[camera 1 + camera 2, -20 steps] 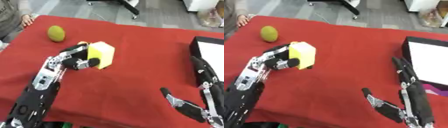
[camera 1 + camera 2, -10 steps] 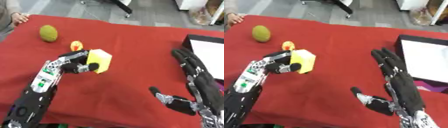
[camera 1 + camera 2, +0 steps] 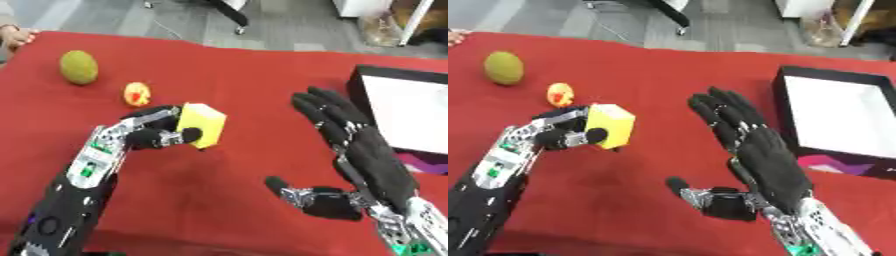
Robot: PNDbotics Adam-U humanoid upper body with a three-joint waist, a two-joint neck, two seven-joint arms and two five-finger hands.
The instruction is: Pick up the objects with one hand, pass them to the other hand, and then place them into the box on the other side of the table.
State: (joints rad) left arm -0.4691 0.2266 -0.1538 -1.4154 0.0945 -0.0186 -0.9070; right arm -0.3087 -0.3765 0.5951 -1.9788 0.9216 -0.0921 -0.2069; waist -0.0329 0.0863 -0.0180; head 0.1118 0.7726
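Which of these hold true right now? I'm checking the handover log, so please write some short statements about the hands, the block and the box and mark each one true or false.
1. The left hand has its fingers curled round the yellow block. True.
2. The right hand already holds the block. False: it is open, fingers spread, apart from the block.
3. The box sits on the robot's right side of the red table. True.
4. The green fruit lies inside the box. False: it lies on the table at the far left.
5. A small orange-yellow thing lies between the green fruit and the block. True.
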